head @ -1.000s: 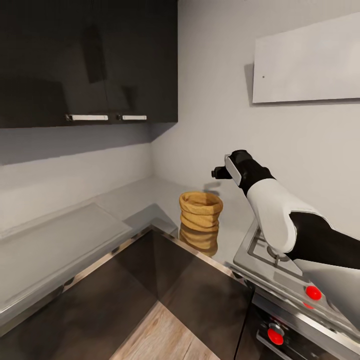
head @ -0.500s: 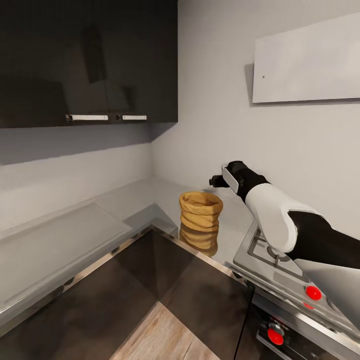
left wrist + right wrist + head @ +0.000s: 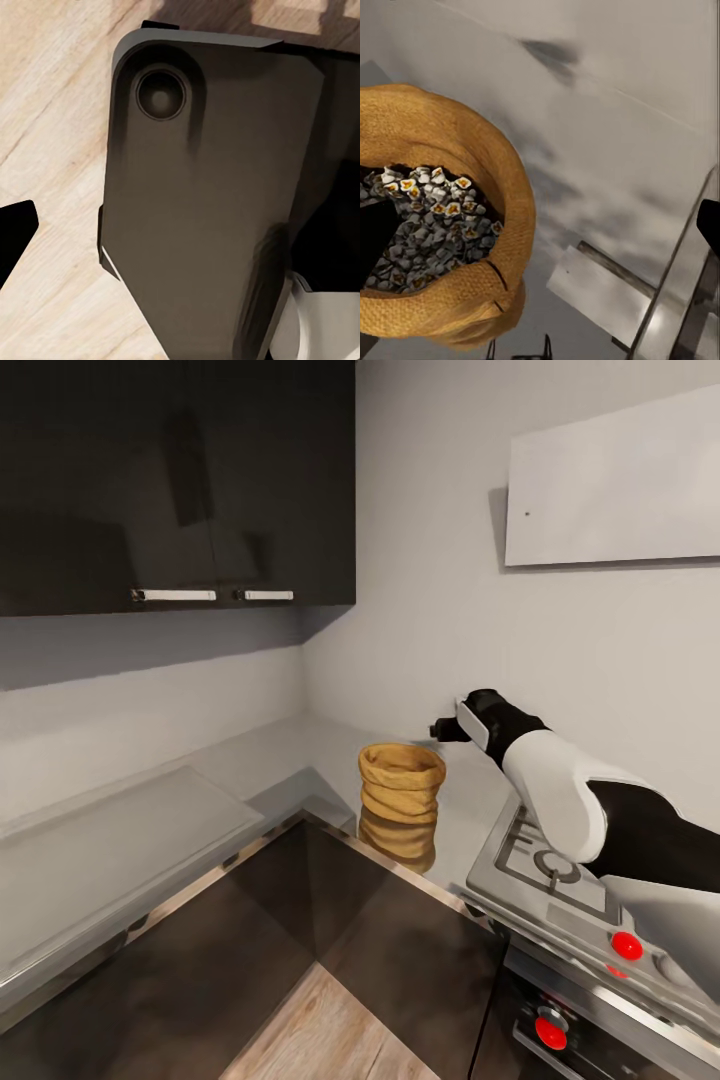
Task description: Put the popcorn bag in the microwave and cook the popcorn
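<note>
The tan popcorn bag [image 3: 401,781] stands upright on the light grey countertop [image 3: 270,755] near the corner, its mouth open. In the right wrist view the popcorn bag [image 3: 472,150] holds several pale kernels. My right gripper [image 3: 441,731] hovers just above and behind the bag's right rim. It is open [image 3: 542,225], one dark fingertip [image 3: 375,236] over the bag's inside and the other fingertip [image 3: 709,219] beyond the rim over the countertop [image 3: 607,142]. The left gripper [image 3: 172,225] points down at the wooden floor, its fingertip [image 3: 15,232] at the picture's edge. The microwave is out of view.
A steel gas hob [image 3: 545,870] with red knobs borders the bag on the right, under my right arm. Dark wall cabinets [image 3: 180,480] hang above the counter. A white panel [image 3: 615,480] is on the wall. My dark base [image 3: 210,195] stands on the wood floor [image 3: 52,112].
My right arm has sunk lower and the gripper has come down to about the height of the bag's rim. The bag has not moved.
</note>
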{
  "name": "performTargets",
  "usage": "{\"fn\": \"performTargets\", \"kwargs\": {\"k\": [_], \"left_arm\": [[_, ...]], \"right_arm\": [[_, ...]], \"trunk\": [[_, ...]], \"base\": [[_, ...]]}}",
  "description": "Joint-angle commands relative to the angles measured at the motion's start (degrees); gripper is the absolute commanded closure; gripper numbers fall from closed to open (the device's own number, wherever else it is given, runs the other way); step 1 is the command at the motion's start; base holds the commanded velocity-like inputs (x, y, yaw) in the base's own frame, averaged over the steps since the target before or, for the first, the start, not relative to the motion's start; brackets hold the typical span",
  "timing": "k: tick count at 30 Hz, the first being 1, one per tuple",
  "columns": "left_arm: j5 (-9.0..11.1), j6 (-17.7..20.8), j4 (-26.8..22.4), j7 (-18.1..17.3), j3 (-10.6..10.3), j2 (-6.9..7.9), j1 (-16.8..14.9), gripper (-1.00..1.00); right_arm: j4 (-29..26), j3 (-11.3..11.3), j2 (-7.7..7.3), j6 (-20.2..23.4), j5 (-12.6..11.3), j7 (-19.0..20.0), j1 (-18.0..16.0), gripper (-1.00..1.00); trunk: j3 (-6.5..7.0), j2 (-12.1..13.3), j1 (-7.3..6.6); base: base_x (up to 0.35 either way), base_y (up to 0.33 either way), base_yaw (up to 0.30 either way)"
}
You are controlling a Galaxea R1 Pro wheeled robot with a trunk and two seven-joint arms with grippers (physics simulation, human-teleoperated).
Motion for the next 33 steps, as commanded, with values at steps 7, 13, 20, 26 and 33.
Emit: {"fn": "performTargets", "kwargs": {"k": [7,13,20,26,33], "left_arm": [[0.41,-0.03,-0.02,-0.38,-0.1,0.06,-0.01,-1.0],[0.4,-0.06,-0.02,-0.42,-0.13,0.08,-0.01,-1.0],[0.4,-0.05,-0.02,-0.42,-0.13,0.08,-0.01,-1.0],[0.4,-0.06,-0.02,-0.42,-0.13,0.08,-0.01,-1.0],[0.4,-0.06,-0.02,-0.42,-0.13,0.08,-0.01,-1.0]], "right_arm": [[-0.08,-0.47,0.12,0.3,0.51,0.1,-0.02,-1.0],[-0.01,-0.48,0.12,0.23,0.44,0.11,0.0,-1.0],[0.36,-0.49,0.12,-1.63,0.39,0.0,0.44,-1.0],[0.35,-0.49,0.21,-2.31,0.04,0.04,3.33,-1.0],[0.44,-0.49,0.13,-2.34,-0.48,0.12,3.51,-1.0]], "trunk": [[-0.07,-0.04,0.0],[-0.07,-0.04,0.0],[-0.07,-0.04,0.0],[-0.07,-0.04,0.0],[-0.07,-0.04,0.0]], "base": [[0.032,0.0,0.0],[0.221,0.0,0.0],[0.153,0.0,0.0],[0.012,0.0,0.0],[0.0,0.0,0.0]]}}
